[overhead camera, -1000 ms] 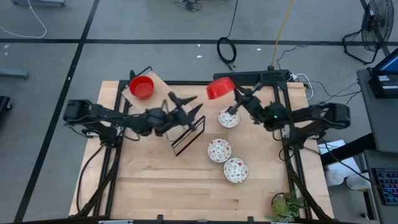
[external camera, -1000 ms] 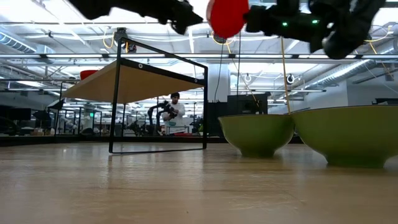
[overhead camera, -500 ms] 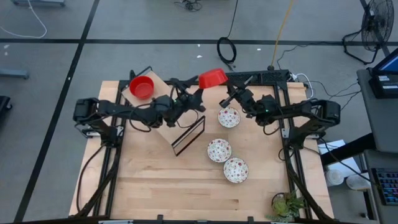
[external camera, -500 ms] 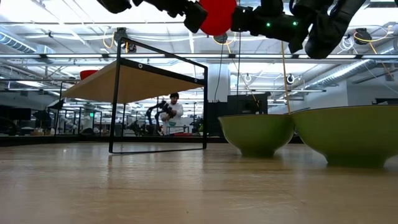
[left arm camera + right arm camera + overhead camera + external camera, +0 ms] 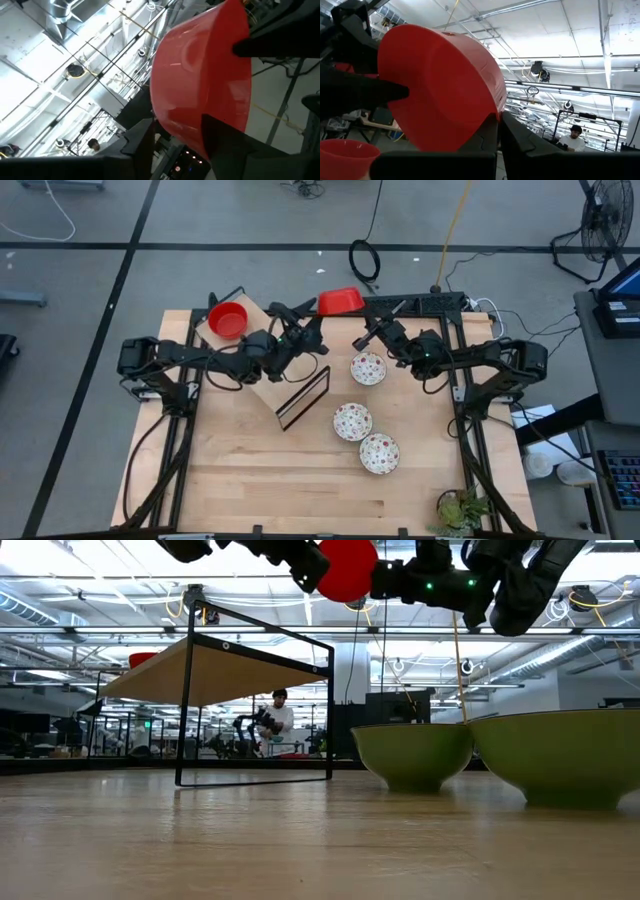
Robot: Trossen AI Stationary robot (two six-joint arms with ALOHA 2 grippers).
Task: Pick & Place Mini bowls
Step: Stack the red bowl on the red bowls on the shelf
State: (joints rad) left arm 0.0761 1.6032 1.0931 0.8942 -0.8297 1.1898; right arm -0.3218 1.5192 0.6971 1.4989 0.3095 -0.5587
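Note:
One plain red mini bowl (image 5: 340, 302) hangs in the air above the table's far edge, between my two grippers. My right gripper (image 5: 498, 121) is shut on it from the right. My left gripper (image 5: 175, 142) is open, and its fingers stand on either side of the bowl's lower wall (image 5: 185, 120). A second red bowl (image 5: 228, 320) sits on the wooden top of a black wire shelf. Three white bowls with a red pattern (image 5: 368, 368) (image 5: 352, 421) (image 5: 379, 453) rest on their bases on the table. The low view shows two of them with olive outsides (image 5: 412, 755). My right gripper pinches the red bowl's rim (image 5: 494, 102) between its two fingers, reaching in from the table's right. The bowl is lifted clear and tipped on its side, with its open inside toward this wrist camera. My left gripper: I cannot tell whether its open fingers (image 5: 222, 137) touch the bowl.
The black wire-frame shelf (image 5: 303, 397) stands left of centre, and its wooden top (image 5: 215, 670) is raised above the table. A small plant (image 5: 460, 510) sits at the near right corner. Bare wood lies along the near edge. A person (image 5: 275, 725) stands far behind the table.
My right gripper has carried the red bowl toward the table's left and far edge, then held nearly still. My left gripper has risen and moved toward the far edge, to the bowl, and its open fingers now stand around the bowl's wall. The bowl has tipped a little.

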